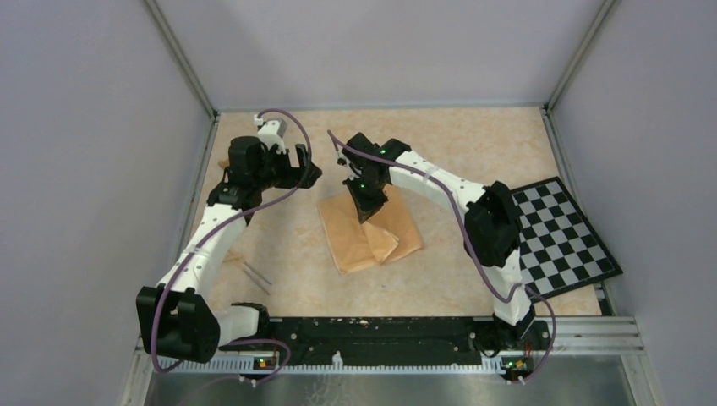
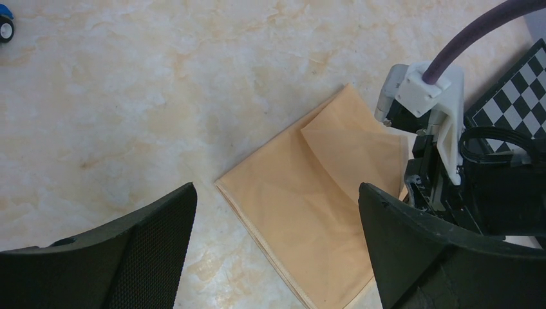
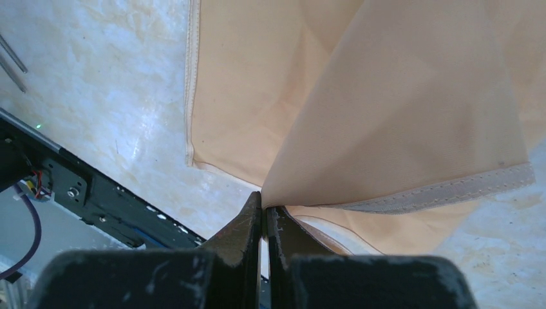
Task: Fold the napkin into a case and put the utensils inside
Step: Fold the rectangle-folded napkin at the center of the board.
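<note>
The tan-orange napkin [image 1: 372,233] lies partly folded in the middle of the table. My right gripper [image 1: 365,205] is shut on one of its corners and holds that flap lifted over the rest of the cloth. In the right wrist view the closed fingertips [image 3: 264,209] pinch the flap's corner, and the napkin [image 3: 290,96] spreads beyond them. My left gripper [image 1: 309,173] is open and empty, above the table just left of the napkin [image 2: 309,212], which shows between its fingers [image 2: 129,257]. The thin silvery utensils [image 1: 255,275] lie on the table by the left arm, and also show in the right wrist view [image 3: 9,61].
The black-and-white checkerboard [image 1: 562,237] lies at the right edge of the table, and a corner of it shows in the left wrist view [image 2: 515,84]. A small blue toy car [image 2: 5,26] sits at the far left of that view. A black rail [image 1: 380,334] runs along the near edge.
</note>
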You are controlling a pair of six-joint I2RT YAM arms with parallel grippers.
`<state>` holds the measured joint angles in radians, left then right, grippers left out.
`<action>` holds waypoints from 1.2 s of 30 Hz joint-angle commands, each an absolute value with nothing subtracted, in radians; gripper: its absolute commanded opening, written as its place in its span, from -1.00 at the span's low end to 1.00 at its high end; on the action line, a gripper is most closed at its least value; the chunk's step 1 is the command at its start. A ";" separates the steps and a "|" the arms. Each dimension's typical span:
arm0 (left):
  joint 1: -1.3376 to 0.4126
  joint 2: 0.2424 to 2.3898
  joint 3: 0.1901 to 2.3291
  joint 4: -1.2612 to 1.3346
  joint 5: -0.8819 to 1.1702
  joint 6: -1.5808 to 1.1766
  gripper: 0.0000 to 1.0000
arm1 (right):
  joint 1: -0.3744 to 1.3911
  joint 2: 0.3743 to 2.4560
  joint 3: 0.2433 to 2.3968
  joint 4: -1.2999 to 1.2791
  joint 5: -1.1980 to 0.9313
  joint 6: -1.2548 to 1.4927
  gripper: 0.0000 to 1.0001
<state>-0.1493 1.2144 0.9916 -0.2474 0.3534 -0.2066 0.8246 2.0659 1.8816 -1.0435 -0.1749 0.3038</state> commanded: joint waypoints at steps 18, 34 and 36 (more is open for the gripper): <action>-0.143 1.184 0.982 -0.202 0.347 -0.192 0.97 | 0.831 2.121 1.955 -0.985 -0.216 0.353 -1.00; -0.144 1.181 0.982 -0.202 0.350 -0.190 0.97 | 0.831 2.094 1.924 -0.939 -0.238 0.374 -1.00; -0.143 1.180 0.981 -0.202 0.350 -0.190 0.97 | 0.831 2.101 1.913 -0.909 -0.253 0.386 -1.00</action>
<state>-0.1455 1.2125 0.9871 -0.2455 0.3500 -0.2066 0.8246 2.1246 1.9060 -0.9863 -0.2161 0.3557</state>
